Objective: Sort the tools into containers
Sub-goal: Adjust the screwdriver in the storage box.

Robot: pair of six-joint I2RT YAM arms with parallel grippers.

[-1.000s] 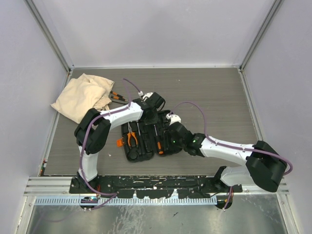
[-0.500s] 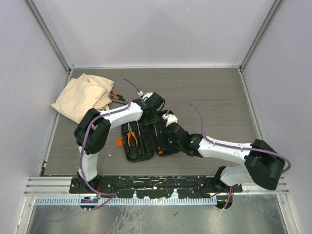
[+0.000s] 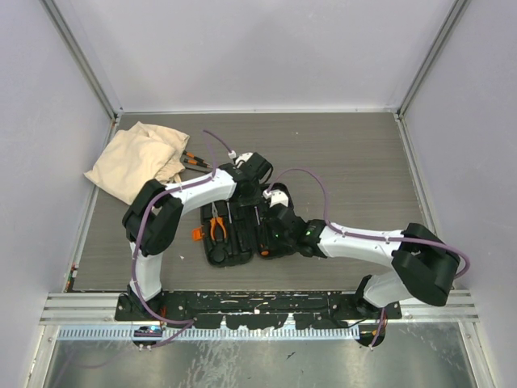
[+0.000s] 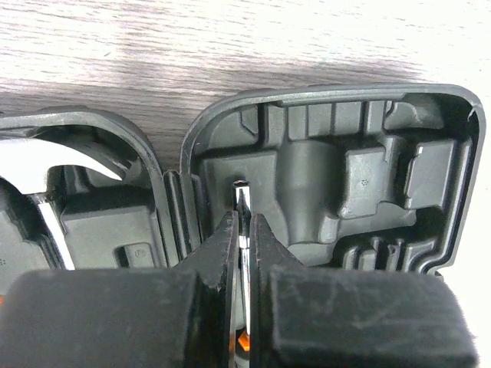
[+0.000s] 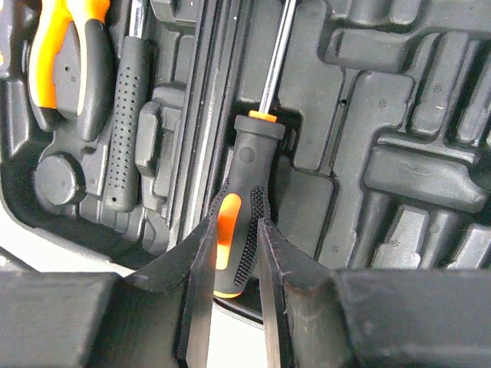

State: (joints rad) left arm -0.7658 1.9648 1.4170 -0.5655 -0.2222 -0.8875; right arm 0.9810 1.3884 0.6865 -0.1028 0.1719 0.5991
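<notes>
An open black tool case (image 3: 222, 255) lies mid-table. A screwdriver with an orange-and-black handle (image 5: 238, 207) lies along the case's hinge ridge, its steel shaft (image 4: 242, 201) pointing to the far side. My left gripper (image 4: 244, 221) is shut on that shaft near the tip, over the case's far end (image 3: 249, 194). My right gripper (image 5: 234, 222) sits on the handle, its fingers (image 5: 201, 253) pressing both sides, at the case's near right (image 3: 269, 234). Orange-handled pliers (image 5: 65, 54) and a hammer with a black dotted grip (image 5: 126, 115) rest in the left half.
A beige cloth bag (image 3: 137, 158) lies at the far left with orange-and-black tool handles (image 3: 192, 160) sticking out beside it. The hammer's steel claw (image 4: 54, 162) shows in the case's left half. An orange latch (image 3: 197, 235) juts from the case's left edge. Walls enclose the table.
My right arm has slid left over the case and its jaws have narrowed onto the screwdriver handle. The left gripper has stayed shut on the shaft.
</notes>
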